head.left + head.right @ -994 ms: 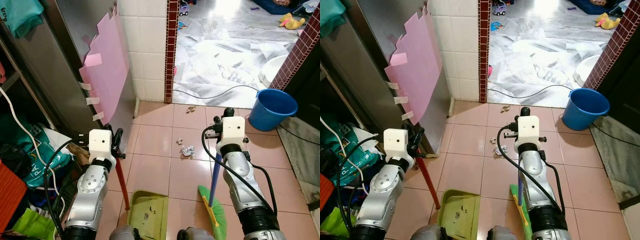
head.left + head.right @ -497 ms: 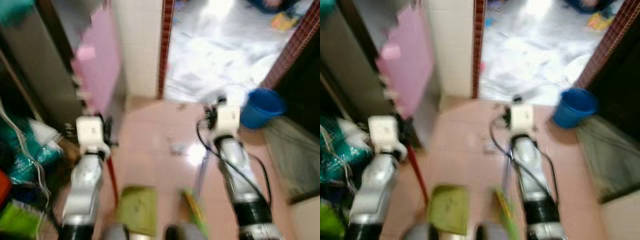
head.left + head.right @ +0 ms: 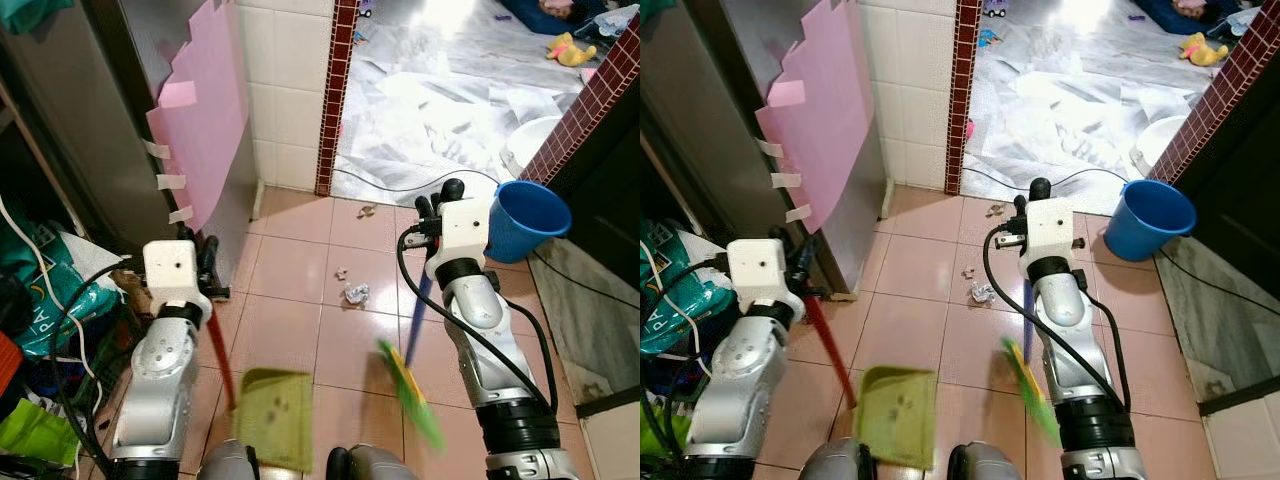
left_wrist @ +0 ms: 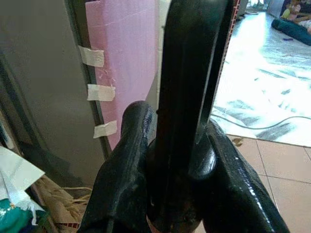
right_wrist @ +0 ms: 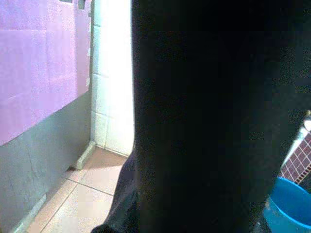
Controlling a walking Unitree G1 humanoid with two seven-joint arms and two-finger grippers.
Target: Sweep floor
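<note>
On the pink tiled floor (image 3: 300, 330), the green plastic dustpan (image 3: 272, 418) sits low near the robot's feet, its red handle (image 3: 219, 352) pinched tight in the left gripper (image 3: 207, 262). Right gripper (image 3: 436, 204) holds the blue-handled broom (image 3: 417, 318) with green bristles; can't tell how its fingers sit. Crumpled paper scraps (image 3: 355, 293) lie mid-floor ahead, and a blue plastic bucket (image 3: 525, 220) stands by the right wall.
</note>
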